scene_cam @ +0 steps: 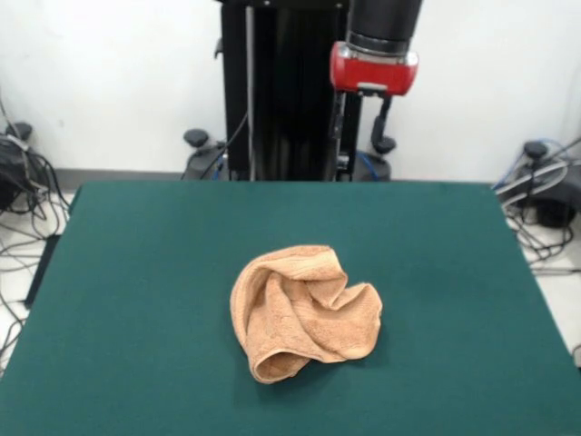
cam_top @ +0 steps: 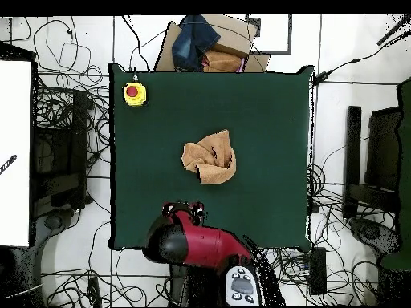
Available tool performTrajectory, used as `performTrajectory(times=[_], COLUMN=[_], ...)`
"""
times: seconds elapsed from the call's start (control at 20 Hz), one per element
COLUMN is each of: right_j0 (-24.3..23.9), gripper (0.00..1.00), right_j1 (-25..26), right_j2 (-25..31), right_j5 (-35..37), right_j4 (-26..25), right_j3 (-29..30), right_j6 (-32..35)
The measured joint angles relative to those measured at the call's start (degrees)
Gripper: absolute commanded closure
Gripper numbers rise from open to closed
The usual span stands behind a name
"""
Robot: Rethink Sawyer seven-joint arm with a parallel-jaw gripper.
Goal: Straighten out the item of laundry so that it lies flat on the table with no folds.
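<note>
Towel (scene_cam: 304, 312) first: the orange-tan terry cloth sits bunched into a rounded heap near the middle of the tabletop (scene_cam: 136, 272), well apart from every edge, with several thick folds rolled over one another and a curled lip at its near side. Judging by that heap, the straightening has not begun; no edge or corner lies flat, and the woven band cannot be picked out among the folds. Which layer is the top one, and where the four corners are tucked, is hard to read from either view. Left to right in the overhead view: a yellow box with a red button (cam_top: 134, 94) stands in one far corner of the tabletop, clear of the working area, probably so that it stays reachable without hindering the cloth; the towel lies centrally; the rest of the green surface is bare. The red and black arm (cam_top: 197, 241) hangs over the tabletop's edge nearest the robot, away from the cloth. Its claw (cam_top: 184, 212) shows only as a dark cluster, so whether it is released or clenched I cannot tell; it touches nothing.
</note>
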Motion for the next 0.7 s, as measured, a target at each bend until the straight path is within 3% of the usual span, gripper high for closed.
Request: performTrajectory(times=[0.7], right_j0=[-2.9], gripper=[0.00], right_j1=[3.2], right_j2=[0.1], right_j5=[-3.8], right_j4=[0.0], right_j3=[-2.0], right_j6=[0.0])
